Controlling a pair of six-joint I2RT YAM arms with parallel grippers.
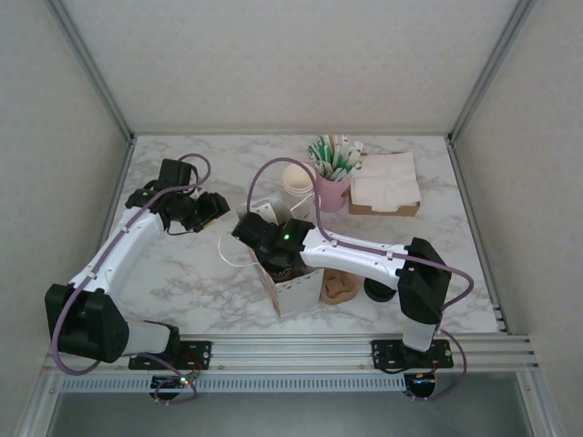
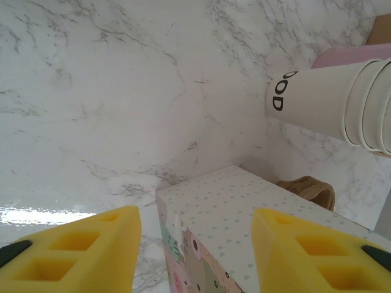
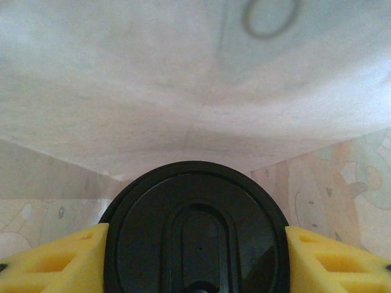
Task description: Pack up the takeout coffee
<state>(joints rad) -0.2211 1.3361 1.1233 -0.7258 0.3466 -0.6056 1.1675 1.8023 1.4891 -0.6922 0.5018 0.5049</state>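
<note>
We saw the right tool [image 3: 195,259] clenched on the takeout coffee [image 3: 195,220], with its yellow fingers [image 3: 55,259] against both sides of the black lid. The cup was inside the paper bag [image 1: 299,296] in the middle of the tabletop [image 1: 182,273]. Only the lid and part of the dark cup body were visible to us; the rest of the cup was hidden below, and the bag walls stood close around it. The left tool [image 2: 195,232] was released and held nothing, just left of the bag.

Behind the bag stood a stack of paper cups [image 1: 296,180], a pink cup [image 1: 332,193] holding green and white sticks [image 1: 332,157], and a cardboard tray [image 1: 383,208] of napkins [image 1: 384,177]. A brown thing [image 1: 339,287] and a black round thing [image 1: 376,291] lay right of the bag, partly covered by the right arm and hard to make out. The left side of the tabletop gave room for moving.
</note>
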